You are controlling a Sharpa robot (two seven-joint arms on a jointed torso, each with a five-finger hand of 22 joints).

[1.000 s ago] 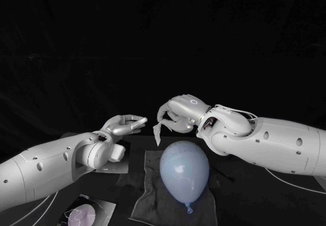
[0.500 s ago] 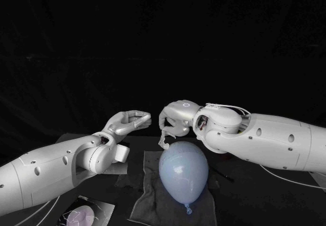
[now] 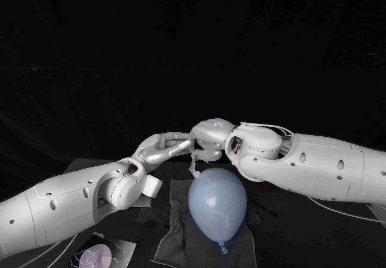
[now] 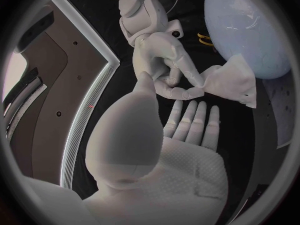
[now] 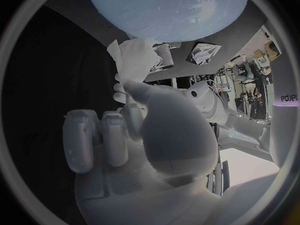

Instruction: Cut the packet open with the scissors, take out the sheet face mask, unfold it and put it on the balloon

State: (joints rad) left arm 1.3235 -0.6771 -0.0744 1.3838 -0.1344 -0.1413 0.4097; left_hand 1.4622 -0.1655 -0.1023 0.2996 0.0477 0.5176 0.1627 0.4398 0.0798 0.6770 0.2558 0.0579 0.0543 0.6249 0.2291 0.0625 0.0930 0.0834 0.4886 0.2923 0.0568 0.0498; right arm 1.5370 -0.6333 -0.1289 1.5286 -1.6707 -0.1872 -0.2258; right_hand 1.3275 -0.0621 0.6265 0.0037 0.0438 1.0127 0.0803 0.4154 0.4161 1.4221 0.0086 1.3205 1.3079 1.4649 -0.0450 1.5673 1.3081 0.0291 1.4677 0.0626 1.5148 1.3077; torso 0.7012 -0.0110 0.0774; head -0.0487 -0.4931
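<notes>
Right hand [image 3: 207, 137], fingers pinching a crumpled white mask [image 4: 232, 82] (folded, hanging just above the balloon [image 3: 217, 198]), left hand [image 3: 165, 147] flat, fingers straight, holding nothing, fingertips near the mask

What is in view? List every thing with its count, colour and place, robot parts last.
balloon: one, pale blue, lying on the cloth at mid-table.
cloth: one, dark grey, under the balloon.
sheet face mask: one, white, crumpled, hanging above the balloon's far end.
packet: two, silvery, flat, one at the near left of the table, one beneath the left arm.
table: one, black.
left robot hand: one, silver, fingers apart, holding nothing, close beside the mask.
right robot hand: one, silver, pinching the mask.
</notes>
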